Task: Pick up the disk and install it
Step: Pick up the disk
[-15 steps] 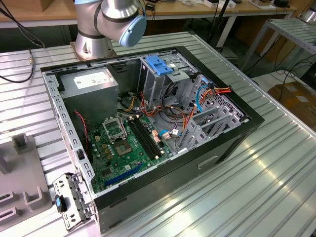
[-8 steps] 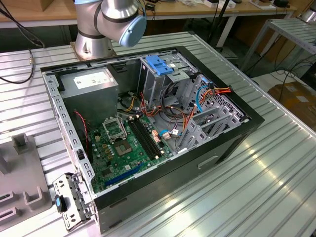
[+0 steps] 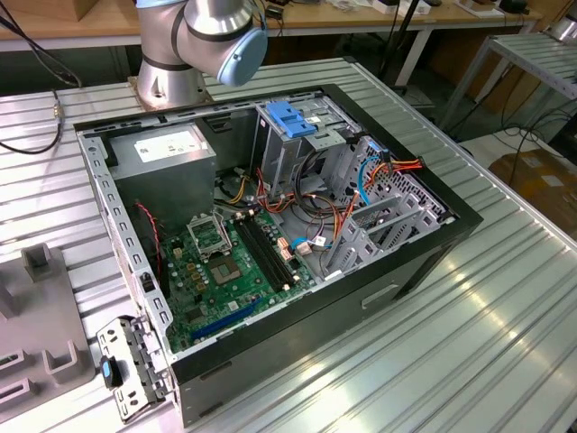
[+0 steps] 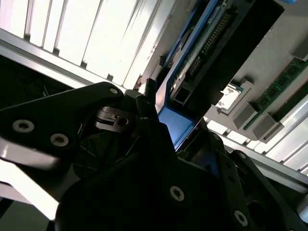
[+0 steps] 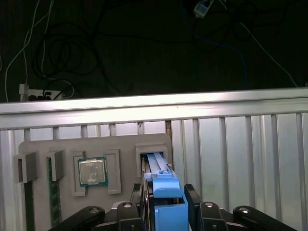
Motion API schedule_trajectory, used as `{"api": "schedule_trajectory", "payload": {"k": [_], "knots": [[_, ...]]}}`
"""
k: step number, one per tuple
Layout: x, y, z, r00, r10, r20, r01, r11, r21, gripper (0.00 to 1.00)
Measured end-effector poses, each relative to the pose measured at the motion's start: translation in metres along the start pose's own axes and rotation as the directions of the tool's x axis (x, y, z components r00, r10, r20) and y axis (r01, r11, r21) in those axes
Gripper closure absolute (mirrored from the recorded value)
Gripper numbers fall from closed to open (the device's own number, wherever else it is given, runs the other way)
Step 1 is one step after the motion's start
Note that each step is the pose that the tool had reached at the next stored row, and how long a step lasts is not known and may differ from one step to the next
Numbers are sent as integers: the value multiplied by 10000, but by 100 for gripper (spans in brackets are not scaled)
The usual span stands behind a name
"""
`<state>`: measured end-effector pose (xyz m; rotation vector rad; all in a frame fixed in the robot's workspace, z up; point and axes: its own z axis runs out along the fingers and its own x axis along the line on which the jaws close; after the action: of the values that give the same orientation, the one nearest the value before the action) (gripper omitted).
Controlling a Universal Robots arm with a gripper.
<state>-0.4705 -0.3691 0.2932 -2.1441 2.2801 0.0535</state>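
Hand [image 5: 167,195] grips blue-framed disk [image 5: 159,166] at grey tray [image 5: 96,144].

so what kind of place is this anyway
Probably a robotics lab or workshop: a robot arm stands on a slatted metal table beside an opened computer case, with a wooden workbench behind.

Blue-framed disk [image 5: 163,185] between black jaws; ribbed silver table [image 5: 240,144]; pale grey tray [image 5: 67,144]; green motherboard [image 3: 216,281] in black case [image 3: 419,269]; blue latch [image 3: 290,119], grey cage [image 3: 270,146]; orange and red wires [image 3: 401,166]
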Motion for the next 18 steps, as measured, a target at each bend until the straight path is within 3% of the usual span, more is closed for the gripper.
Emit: {"api": "schedule_trajectory", "payload": {"k": [10, 12, 18], "knots": [[0, 0, 1, 10000, 0, 3, 0, 10000, 0, 53], [0, 0, 2, 10000, 0, 5, 0, 10000, 1, 61], [0, 0, 2, 10000, 0, 5, 0, 10000, 1, 61]]}}
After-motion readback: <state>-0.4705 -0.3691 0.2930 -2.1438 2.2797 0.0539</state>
